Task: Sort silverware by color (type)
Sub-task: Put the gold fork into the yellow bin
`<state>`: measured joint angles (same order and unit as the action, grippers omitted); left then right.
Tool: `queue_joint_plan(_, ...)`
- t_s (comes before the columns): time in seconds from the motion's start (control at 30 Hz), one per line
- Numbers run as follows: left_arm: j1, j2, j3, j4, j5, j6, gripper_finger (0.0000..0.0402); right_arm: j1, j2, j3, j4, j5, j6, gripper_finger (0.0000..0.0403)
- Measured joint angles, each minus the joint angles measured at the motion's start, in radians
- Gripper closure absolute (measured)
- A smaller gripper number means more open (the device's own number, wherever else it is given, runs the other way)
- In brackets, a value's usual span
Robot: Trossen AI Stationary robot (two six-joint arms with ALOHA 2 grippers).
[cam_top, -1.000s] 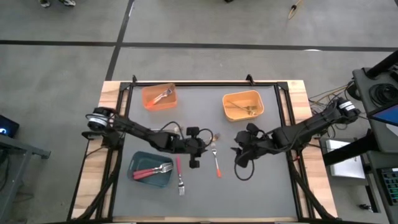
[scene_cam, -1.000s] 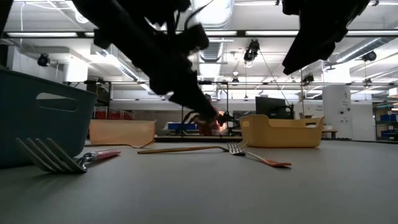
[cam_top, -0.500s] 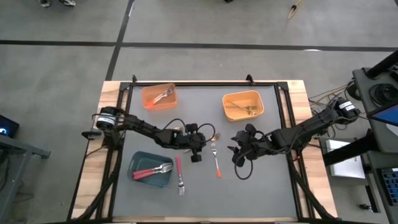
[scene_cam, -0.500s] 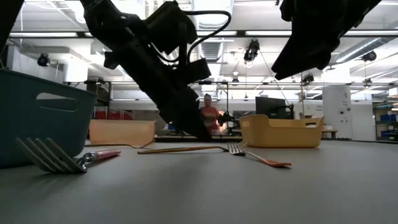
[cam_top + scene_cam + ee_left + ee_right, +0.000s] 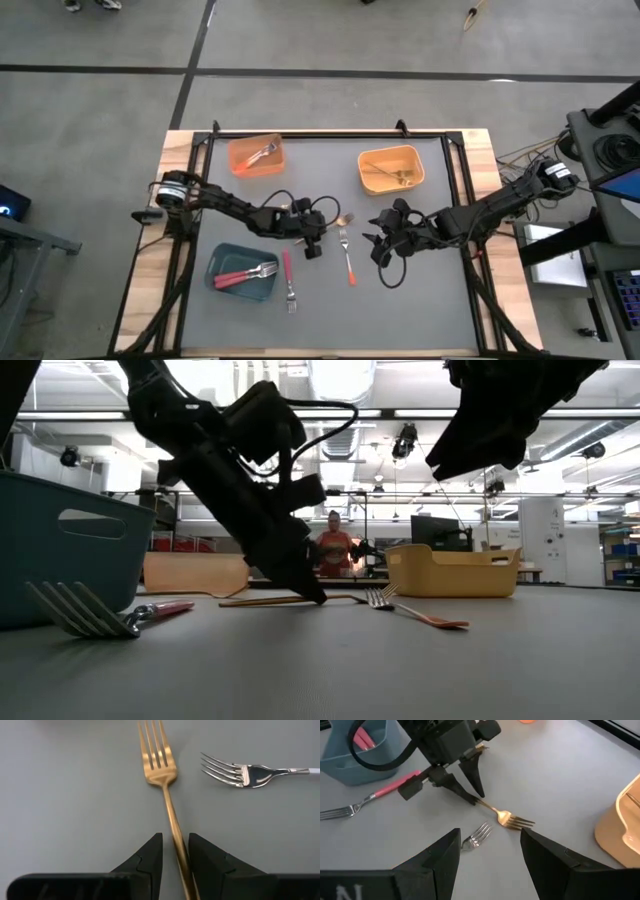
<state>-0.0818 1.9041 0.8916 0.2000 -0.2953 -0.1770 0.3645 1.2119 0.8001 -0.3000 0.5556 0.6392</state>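
Observation:
A gold fork (image 5: 161,767) lies flat on the grey table mat, near the middle (image 5: 340,219). My left gripper (image 5: 175,851) is open and down at the mat, with one finger on each side of the fork's handle (image 5: 487,806). In the low view its fingertips (image 5: 312,594) reach the mat. An orange-handled fork (image 5: 348,260) lies beside the gold one, and a red-handled fork (image 5: 288,278) lies near the teal bin (image 5: 225,284). My right gripper (image 5: 378,248) hangs open above the mat, to the right of the forks. My left gripper straddles the gold fork's handle (image 5: 176,837) about halfway along, its fingers slanting down from the table's left and lying along the fork. I cannot tell whether either finger (image 5: 206,856) touches the handle. The fork rests flat on the mat.
The teal bin holds red-handled forks. An orange bin (image 5: 240,163) at the far left holds a fork, and a yellow-orange bin (image 5: 412,160) at the far right holds gold ones. A person (image 5: 332,550) stands in the room beyond the table.
My left gripper has come down to the mat, rolling as it sank, and its fingers now stand over the gold fork's handle. The forks have not moved.

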Motion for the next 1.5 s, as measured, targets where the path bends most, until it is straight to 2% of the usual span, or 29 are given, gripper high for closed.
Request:
queue_joint_plan(0.13, 0.000, 0.000, -0.008, 0.008, -0.001, -0.020, 0.0313, 0.000, 0.000, 0.000, 0.006, 0.002, 0.000, 0.0205)
queue_joint_plan(0.4, 0.000, 0.027, -0.008, 0.041, -0.011, -0.023, 0.0249, 0.000, 0.000, 0.000, 0.035, 0.005, -0.003, 0.0205)
queue_joint_plan(0.53, 0.000, 0.035, -0.008, 0.045, -0.013, -0.028, 0.0243, 0.000, 0.000, 0.000, 0.048, 0.005, -0.003, 0.0205)
queue_joint_plan(0.73, 0.000, 0.037, -0.008, 0.046, -0.019, -0.028, 0.0282, 0.000, 0.000, 0.000, 0.049, 0.005, -0.003, 0.0205)
queue_joint_plan(1.0, -0.004, 0.038, -0.008, 0.046, -0.009, -0.066, 0.0390, 0.000, 0.000, 0.000, 0.052, 0.006, 0.005, 0.0205)
queue_joint_plan(1.27, -0.024, 0.010, -0.012, 0.028, -0.043, -0.082, 0.0395, 0.000, 0.000, 0.000, 0.052, 0.018, 0.018, 0.0205)
queue_joint_plan(1.5, -0.044, -0.085, -0.013, 0.005, -0.089, -0.046, 0.0397, 0.000, 0.000, -0.004, 0.052, 0.029, 0.057, 0.0205)
